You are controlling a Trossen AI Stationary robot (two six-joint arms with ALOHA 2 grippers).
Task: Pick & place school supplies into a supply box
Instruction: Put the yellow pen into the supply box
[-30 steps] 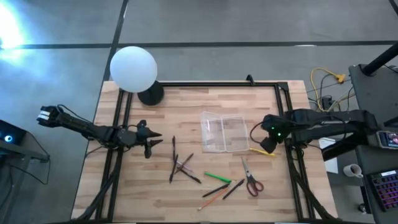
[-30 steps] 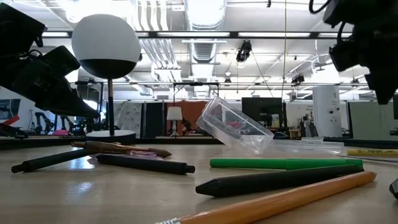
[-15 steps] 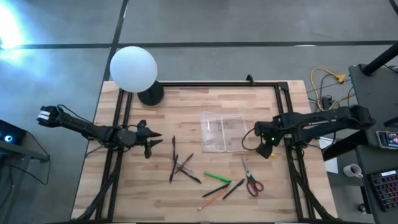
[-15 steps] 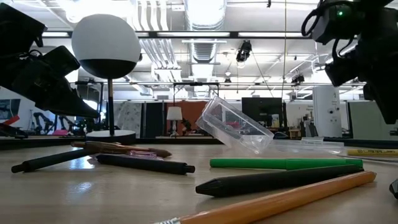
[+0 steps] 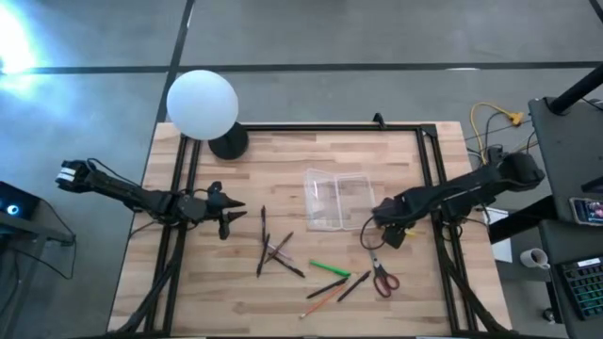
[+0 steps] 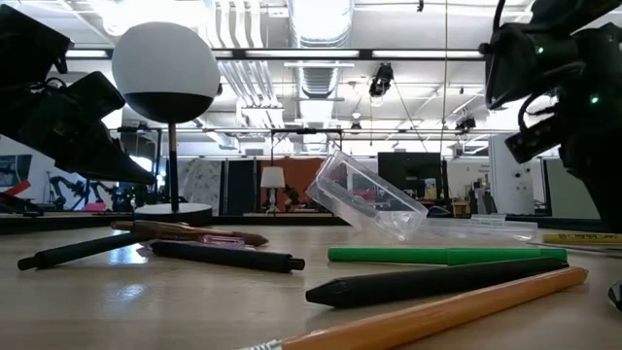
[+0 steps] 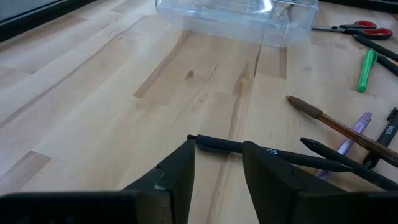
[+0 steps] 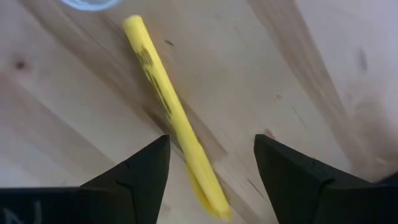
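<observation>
The yellow stick (image 8: 163,98) lies flat on the wood. My right gripper (image 8: 211,165) hovers above it, open, a finger on either side and clear of it; in the high view the right gripper (image 5: 388,229) covers the stick. The clear supply box (image 5: 339,200) stands just to the left, lid raised (image 6: 367,192). Red-handled scissors (image 5: 380,268), the green marker (image 5: 330,269), the orange-red pencil (image 5: 325,301) and dark pens (image 5: 273,250) lie on the near half of the table. My left gripper (image 7: 217,165) waits open, left of the pens.
A white globe lamp (image 5: 203,104) stands at the far left corner. A black frame rail (image 5: 438,188) runs along the table's right side, close to my right arm. Bare wood (image 5: 283,165) lies between the lamp and the box.
My right gripper has turned and come down over the yellow stick, which it now covers in the high view. The supplies and the box have stayed where they were.
</observation>
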